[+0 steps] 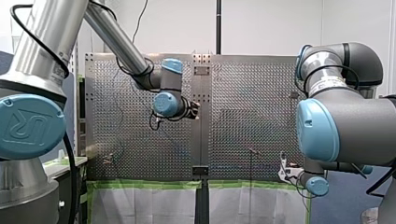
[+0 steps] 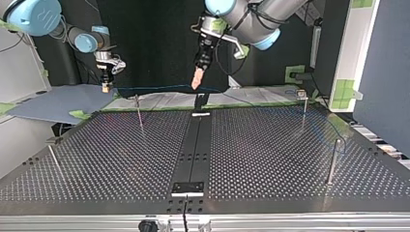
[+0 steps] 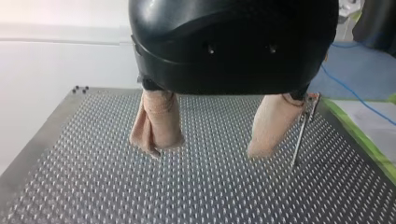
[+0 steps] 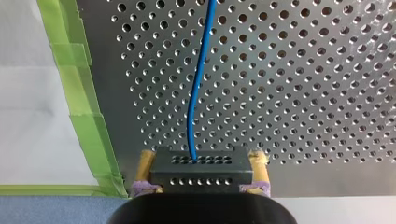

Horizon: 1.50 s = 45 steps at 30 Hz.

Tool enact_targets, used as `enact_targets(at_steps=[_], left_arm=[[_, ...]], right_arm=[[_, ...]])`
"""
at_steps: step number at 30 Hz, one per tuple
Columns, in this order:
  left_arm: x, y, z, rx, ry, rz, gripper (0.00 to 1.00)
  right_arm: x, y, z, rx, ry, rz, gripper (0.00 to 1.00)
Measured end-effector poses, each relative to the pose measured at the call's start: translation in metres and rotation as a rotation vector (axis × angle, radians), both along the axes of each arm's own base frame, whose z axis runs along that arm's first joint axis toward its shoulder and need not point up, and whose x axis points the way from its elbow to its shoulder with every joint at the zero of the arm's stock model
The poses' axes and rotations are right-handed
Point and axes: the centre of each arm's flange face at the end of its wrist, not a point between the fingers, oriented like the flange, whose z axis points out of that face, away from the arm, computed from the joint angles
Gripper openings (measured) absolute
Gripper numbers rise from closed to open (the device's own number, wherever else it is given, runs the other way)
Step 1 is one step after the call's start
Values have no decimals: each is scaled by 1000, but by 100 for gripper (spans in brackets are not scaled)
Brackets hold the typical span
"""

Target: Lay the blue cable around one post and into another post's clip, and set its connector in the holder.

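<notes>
A: Where's everything?
B: Over the worktop (image 2: pixel 270 145) the cable (image 4: pixel 198 84) runs out from the connector (image 4: pixel 201 170), clamped between my right fingers (image 4: pixel 259 170) near the edge.
A: And the left?
B: A post (image 3: pixel 299 140) stands well away from my left fingers (image 3: pixel 156 126), which are spread and empty. I'd say routing is the step, and next the cable needs leading round a post.

Perforated metal table (image 2: pixel 116 154): two plates joined by a black centre strip (image 2: pixel 193 150), which runs from the top view's near edge to its far edge. Green tape (image 4: pixel 86 121) lines the table's edge (several overlapping pieces in the right wrist view), with a white sheet (image 4: pixel 32 116) just beyond it. A blue-grey mat (image 2: pixel 53 104) lies off the far corner at the top view's left.
</notes>
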Motion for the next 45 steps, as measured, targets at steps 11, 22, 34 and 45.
enact_targets(at_steps=[11, 22, 34, 45], left_arm=[[-26, -40, -34, -60, 12, -92, 100], [-53, -91, -59, -56, 38, -222, 100], [-40, -114, -87, -13, 115, -223, 100], [12, -115, -113, -33, 154, -118, 100]], right_arm=[[2, 0, 0, -7, 24, 4, 0], [3, 0, 0, -12, 49, 7, 0], [1, 1, -1, -2, 77, 4, 0], [4, 1, 0, -20, 86, 8, 0]])
